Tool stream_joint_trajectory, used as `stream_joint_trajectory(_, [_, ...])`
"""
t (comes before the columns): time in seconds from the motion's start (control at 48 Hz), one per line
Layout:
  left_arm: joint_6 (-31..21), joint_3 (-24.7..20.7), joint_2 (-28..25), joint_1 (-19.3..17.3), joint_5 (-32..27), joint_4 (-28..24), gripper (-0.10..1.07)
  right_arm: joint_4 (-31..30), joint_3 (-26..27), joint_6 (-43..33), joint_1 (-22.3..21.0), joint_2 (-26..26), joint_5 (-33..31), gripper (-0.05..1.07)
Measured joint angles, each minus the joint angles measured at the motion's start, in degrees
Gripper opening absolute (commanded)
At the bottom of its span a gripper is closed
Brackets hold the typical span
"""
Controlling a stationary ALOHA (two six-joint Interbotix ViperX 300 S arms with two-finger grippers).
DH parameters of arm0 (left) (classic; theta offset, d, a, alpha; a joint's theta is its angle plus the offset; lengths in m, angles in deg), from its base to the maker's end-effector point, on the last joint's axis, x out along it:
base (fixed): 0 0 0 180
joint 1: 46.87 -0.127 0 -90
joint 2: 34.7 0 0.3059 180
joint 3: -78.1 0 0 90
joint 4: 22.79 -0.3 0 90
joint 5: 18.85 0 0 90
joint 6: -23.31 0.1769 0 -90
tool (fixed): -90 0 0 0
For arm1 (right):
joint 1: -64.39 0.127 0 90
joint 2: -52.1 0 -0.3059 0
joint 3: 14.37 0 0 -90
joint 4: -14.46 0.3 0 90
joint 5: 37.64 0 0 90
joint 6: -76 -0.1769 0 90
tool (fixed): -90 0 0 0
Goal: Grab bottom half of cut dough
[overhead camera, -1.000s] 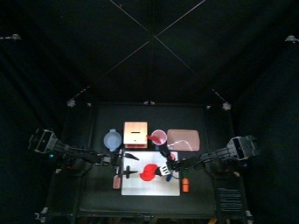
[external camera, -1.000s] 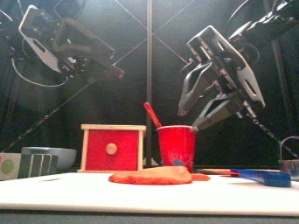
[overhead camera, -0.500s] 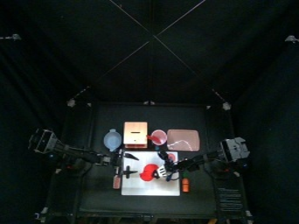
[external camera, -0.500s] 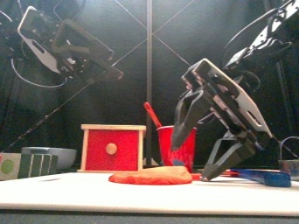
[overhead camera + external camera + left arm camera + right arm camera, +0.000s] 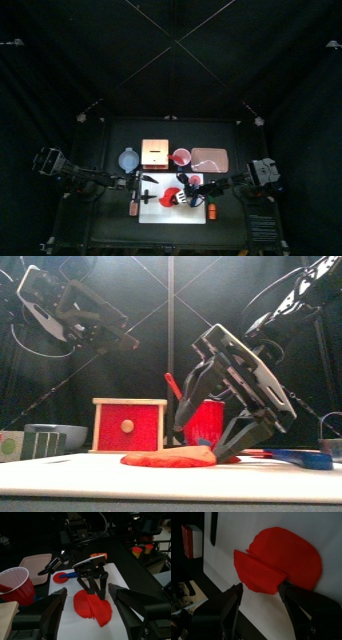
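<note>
The cut dough lies in two red pieces on the white mat [image 5: 171,213]. The bottom half of cut dough [image 5: 258,574] [image 5: 105,614] shows a straight cut edge and overlaps the rounder other half [image 5: 291,552]. My right gripper [image 5: 261,589] [image 5: 203,446] is down over the dough with its jaws wide open. That half lies just at its fingertips, not gripped. From the front the dough [image 5: 174,458] is a low red mound under the fingers. My left gripper [image 5: 87,598] [image 5: 138,183] hovers open, over the mat's left edge, holding nothing.
Behind the dough stand a red cup [image 5: 205,421] with a tool in it and a red-faced wooden box [image 5: 130,424]. A blue-handled tool [image 5: 301,459] lies on the mat's right side. A pink tray [image 5: 210,158] sits at the back right, and a grey container [image 5: 47,438] at the left.
My right gripper has come down from above the mat to the dough, and its jaws have spread wider. The left arm has stayed where it was.
</note>
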Motion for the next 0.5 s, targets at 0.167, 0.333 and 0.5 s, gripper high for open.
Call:
stream_joint_trajectory(0.167, [-0.09,0.26,0.0,0.26,0.0,0.0,0.98,0.0,1.05,0.0,0.0,-0.88,0.0,0.91])
stream_joint_trajectory(0.333, [-0.09,0.26,0.0,0.26,-0.09,0.0,0.98,-0.09,1.32,-0.09,0.0,-1.32,-0.62,0.79])
stream_joint_trajectory(0.5, [-0.09,0.26,0.0,0.26,0.0,0.0,0.98,-0.09,1.32,0.0,-0.09,-1.76,-1.58,0.67])
